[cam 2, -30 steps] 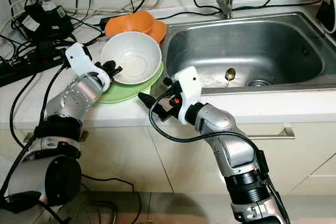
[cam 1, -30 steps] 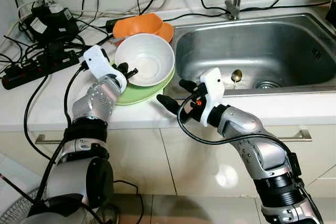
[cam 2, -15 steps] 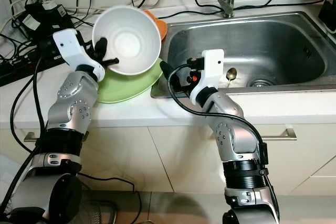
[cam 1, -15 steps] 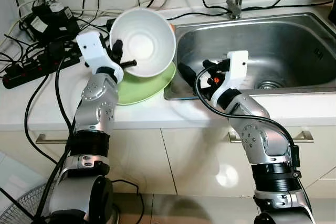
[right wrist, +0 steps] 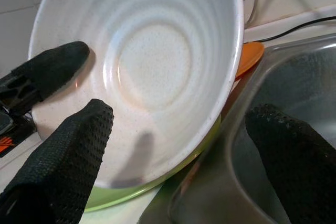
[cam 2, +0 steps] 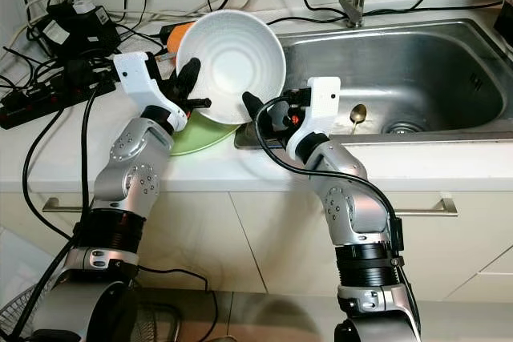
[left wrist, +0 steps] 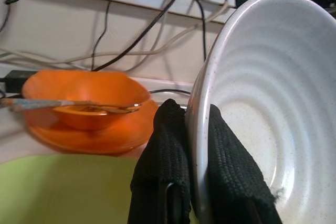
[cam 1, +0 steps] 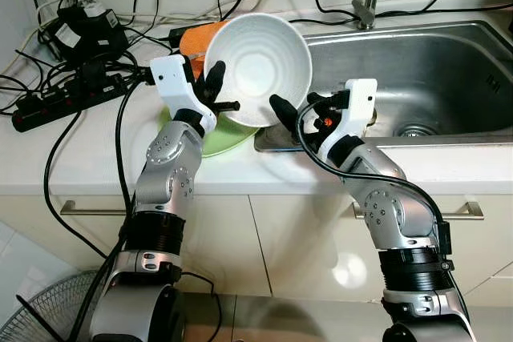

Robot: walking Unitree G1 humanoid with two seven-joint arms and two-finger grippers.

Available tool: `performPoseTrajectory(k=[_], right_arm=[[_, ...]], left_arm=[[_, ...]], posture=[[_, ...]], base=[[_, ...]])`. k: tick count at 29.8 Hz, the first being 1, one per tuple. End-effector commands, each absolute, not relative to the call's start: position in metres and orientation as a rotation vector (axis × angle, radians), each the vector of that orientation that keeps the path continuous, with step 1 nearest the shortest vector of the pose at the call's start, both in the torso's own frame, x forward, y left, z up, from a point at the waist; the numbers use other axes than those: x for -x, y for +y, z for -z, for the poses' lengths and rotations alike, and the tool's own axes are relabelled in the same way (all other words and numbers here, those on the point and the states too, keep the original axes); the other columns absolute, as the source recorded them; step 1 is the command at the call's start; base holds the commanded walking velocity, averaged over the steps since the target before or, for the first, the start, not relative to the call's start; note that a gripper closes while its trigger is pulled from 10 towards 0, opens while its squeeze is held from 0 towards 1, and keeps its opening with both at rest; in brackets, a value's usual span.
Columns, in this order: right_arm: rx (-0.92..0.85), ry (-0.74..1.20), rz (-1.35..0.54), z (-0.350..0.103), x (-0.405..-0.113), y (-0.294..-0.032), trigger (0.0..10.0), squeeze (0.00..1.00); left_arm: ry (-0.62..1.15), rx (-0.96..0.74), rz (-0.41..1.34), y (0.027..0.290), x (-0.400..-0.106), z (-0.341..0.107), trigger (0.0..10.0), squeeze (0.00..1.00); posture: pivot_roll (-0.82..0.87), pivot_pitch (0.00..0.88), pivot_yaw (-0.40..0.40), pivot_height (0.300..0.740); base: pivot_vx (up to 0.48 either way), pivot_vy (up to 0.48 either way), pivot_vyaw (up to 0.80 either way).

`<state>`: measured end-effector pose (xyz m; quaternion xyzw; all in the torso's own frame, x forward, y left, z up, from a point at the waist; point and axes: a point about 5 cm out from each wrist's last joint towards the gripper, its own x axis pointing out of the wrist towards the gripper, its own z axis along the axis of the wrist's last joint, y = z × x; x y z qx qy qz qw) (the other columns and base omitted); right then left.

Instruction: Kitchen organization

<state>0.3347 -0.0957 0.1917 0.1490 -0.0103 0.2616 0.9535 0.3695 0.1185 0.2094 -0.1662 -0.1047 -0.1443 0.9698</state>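
The left gripper (cam 1: 218, 95) holds the white bowl (cam 1: 258, 68) by its rim, one finger (left wrist: 160, 156) against the outer wall and the other inside, both pinching the rim between them. The bowl is lifted clear of the counter (cam 1: 80, 154) and tilted so that its opening faces the head camera; it hangs above the green plate (cam 1: 218, 135) and overlaps the left edge of the sink (cam 1: 449, 78). The right gripper (cam 1: 295, 111) is positioned just beside the bowl's lower rim at the sink's near-left corner, its fingers (right wrist: 68, 156) spread wide apart and gripping nothing; whether a fingertip touches the bowl cannot be told. An orange bowl (left wrist: 86, 100) sits on an orange plate behind the green plate, with a utensil lying across it. A spoon (cam 2: 357, 113) lies in the sink basin near the drain. The sink basin to the right of the bowl is open room; to the left, a power strip (cam 1: 60, 94) and tangled cables (cam 1: 88, 54) crowd the back of the counter, while the front strip of counter is bare. Compared with half a second ago, the bowl has moved to the right, from over the plate toward the sink edge, and now covers most of the orange bowl in the head views. The right gripper has stayed close to the sink corner, and the gap between it and the bowl has closed.
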Motion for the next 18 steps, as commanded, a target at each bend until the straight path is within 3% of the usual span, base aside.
performPoseTrajectory(k=[1, 5, 6, 7, 8, 10, 11, 12, 18], right_arm=[[-0.349, -0.022, -0.539, -0.196, -0.337, -0.092, 10.0, 0.0], [-0.395, 0.003, -0.539, -0.193, -0.339, -0.093, 10.0, 0.0], [-0.395, 0.004, -0.538, -0.193, -0.339, -0.093, 8.5, 0.0], [-0.404, 0.005, -0.535, -0.193, -0.339, -0.094, 8.5, 0.0], [-0.421, 0.006, -0.532, -0.193, -0.34, -0.095, 4.7, 0.0], [-0.434, 0.007, -0.529, -0.193, -0.34, -0.095, 4.7, 0.0], [-0.454, 0.01, -0.52, -0.194, -0.341, -0.096, 0.5, 0.0], [-0.464, 0.012, -0.506, -0.193, -0.342, -0.098, 0.0, 0.0], [-0.476, 0.014, -0.457, -0.192, -0.346, -0.103, 0.0, 0.0]], left_arm=[[-0.251, 0.347, 0.33, 0.118, -0.367, -0.219, 0.0, 0.0], [-0.251, 0.377, 0.372, 0.114, -0.364, -0.219, 0.0, 0.0], [-0.25, 0.381, 0.375, 0.114, -0.364, -0.219, 0.0, 0.0], [-0.25, 0.383, 0.379, 0.114, -0.364, -0.219, 0.0, 0.0], [-0.25, 0.385, 0.389, 0.113, -0.363, -0.219, 0.0, 0.0], [-0.249, 0.386, 0.397, 0.113, -0.363, -0.219, 0.0, 0.0], [-0.249, 0.386, 0.406, 0.112, -0.362, -0.219, 0.0, 0.0], [-0.248, 0.387, 0.413, 0.111, -0.362, -0.219, 0.0, 0.0], [-0.248, 0.386, 0.423, 0.111, -0.36, -0.219, 0.0, 0.0]], posture=[[-0.09, 0.0, 0.184, 0.74], [-0.08, 0.0, 0.185, 0.74], [-0.08, 0.0, 0.185, 0.74], [-0.08, 0.0, 0.184, 0.74], [-0.08, 0.0, 0.184, 0.74], [-0.08, 0.0, 0.184, 0.74], [-0.08, 0.0, 0.184, 0.74], [-0.08, 0.0, 0.184, 0.74], [-0.08, 0.0, 0.184, 0.74]], base=[[0.0, 0.0, 0.0], [0.0, 0.0, 0.0], [0.0, 0.0, 0.0], [0.0, 0.0, 0.0], [0.0, 0.0, 0.0], [0.0, 0.0, 0.0], [0.0, 0.0, 0.0], [0.0, 0.0, 0.0], [0.0, 0.0, 0.0]])
